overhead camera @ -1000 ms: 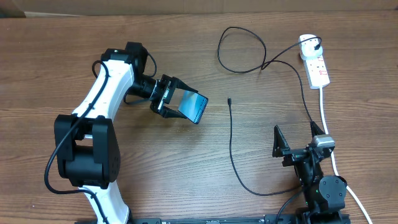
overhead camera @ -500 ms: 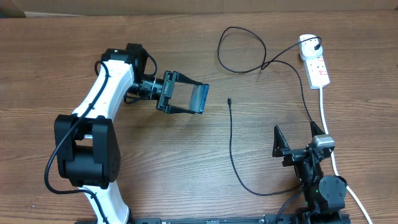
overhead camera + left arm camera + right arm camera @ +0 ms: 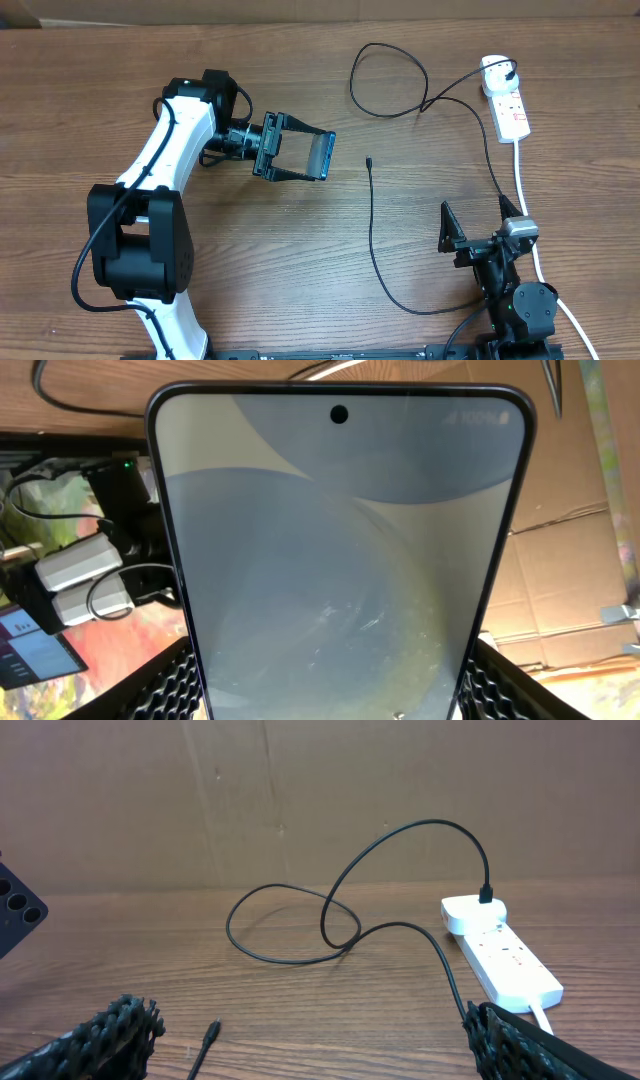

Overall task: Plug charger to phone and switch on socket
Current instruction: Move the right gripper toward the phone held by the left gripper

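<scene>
Filling the left claw's (image 3: 328, 156) grip, the phone (image 3: 340, 560) stands edgewise.

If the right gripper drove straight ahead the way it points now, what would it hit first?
Hard to say: the thin black charger cable is looped ahead of the open right gripper, but the gripper's height above it is unclear.

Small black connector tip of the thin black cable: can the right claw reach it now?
Probably yes. The right claw is open; only bare wooden table separates it from the connector tip.
</scene>
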You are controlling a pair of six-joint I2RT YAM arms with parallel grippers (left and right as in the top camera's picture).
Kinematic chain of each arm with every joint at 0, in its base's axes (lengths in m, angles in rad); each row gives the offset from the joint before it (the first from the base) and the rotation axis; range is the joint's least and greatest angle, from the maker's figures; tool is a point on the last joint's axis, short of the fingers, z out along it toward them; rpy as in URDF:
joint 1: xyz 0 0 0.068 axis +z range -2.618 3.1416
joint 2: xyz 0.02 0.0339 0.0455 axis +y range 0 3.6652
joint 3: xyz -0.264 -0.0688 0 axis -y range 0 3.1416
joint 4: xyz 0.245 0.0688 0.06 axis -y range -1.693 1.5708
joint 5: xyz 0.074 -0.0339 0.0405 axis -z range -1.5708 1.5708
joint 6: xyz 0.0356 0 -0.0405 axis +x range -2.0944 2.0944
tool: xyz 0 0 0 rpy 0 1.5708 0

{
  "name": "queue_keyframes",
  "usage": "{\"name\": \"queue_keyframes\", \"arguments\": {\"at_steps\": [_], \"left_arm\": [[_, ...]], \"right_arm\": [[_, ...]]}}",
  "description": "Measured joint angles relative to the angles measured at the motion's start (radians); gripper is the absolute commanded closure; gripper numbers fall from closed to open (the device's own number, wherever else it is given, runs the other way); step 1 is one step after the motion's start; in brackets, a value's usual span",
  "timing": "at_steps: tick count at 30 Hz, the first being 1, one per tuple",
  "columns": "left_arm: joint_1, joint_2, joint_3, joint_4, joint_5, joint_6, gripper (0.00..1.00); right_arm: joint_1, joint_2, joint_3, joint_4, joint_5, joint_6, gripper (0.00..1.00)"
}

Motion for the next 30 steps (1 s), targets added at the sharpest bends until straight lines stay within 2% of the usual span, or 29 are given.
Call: {"name": "queue_keyframes", "arguments": {"at_steps": [8,16,19,22,30], "left_arm": [[0.0,0.0,0.0,0.064,-0.039,0.127,0.96],[0.0,0.0,0.001,0.11,-0.239,0.264,0.96],[0.0,0.0,0.001,0.138,-0.275,0.311,0.96],[0.0,0.0,0.002,0.139,-0.319,0.338,0.96],[0.0,0.002,0.05,0.079,-0.453,0.396,0.96]], "right_arm": [[0.0,0.0,0.0,0.008,-0.043,0.05,0.0],[0.0,0.1,0.036,-0.023,-0.181,0.154,0.0],[0.0,0.181,0.111,-0.053,-0.214,0.163,0.0],[0.0,0.329,0.274,-0.119,-0.27,0.172,0.0],[0.0,0.738,0.714,-0.43,-0.397,0.179,0.0]]}}
